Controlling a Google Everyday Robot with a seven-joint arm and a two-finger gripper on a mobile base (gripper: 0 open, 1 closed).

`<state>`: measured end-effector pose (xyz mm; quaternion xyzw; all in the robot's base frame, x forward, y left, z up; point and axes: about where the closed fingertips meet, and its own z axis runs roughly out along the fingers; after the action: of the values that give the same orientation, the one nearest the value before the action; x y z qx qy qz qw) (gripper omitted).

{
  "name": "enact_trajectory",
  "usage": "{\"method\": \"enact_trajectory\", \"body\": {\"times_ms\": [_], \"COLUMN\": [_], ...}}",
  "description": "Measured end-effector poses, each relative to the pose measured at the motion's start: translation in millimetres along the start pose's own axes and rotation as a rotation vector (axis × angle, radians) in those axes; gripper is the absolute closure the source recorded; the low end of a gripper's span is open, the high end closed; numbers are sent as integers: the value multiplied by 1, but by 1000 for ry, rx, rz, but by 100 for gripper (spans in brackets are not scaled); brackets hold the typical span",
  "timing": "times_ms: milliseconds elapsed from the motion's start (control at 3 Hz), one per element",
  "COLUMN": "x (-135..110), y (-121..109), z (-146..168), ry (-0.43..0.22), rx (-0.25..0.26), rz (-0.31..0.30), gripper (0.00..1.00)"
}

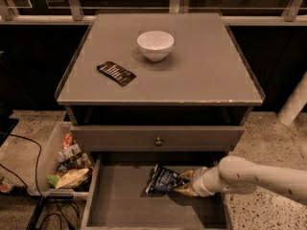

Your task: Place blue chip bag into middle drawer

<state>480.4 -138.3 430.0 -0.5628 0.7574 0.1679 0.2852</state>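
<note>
The blue chip bag (164, 179) is a crumpled dark-blue foil bag with white lettering. It is inside the open middle drawer (120, 205), near the drawer's back, low over the grey floor. My gripper (183, 183) reaches in from the right on a white arm and is shut on the bag's right end. I cannot tell whether the bag touches the floor.
A white bowl (155, 44) and a flat black packet (116, 73) lie on the cabinet top (206, 71). A shut drawer front with a round knob (158, 141) is above the open drawer. A tray of snacks (64, 164) sits on the floor at left, with cables (33, 176).
</note>
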Motion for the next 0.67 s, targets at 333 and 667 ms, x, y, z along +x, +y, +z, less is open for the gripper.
{"method": "enact_trajectory", "body": {"times_ms": [333, 667], "x": [21, 32], "y": [0, -2], "z": [31, 43], "ry": [64, 98], "rx": [-48, -52], "rz": [6, 21], "gripper": [100, 100]}}
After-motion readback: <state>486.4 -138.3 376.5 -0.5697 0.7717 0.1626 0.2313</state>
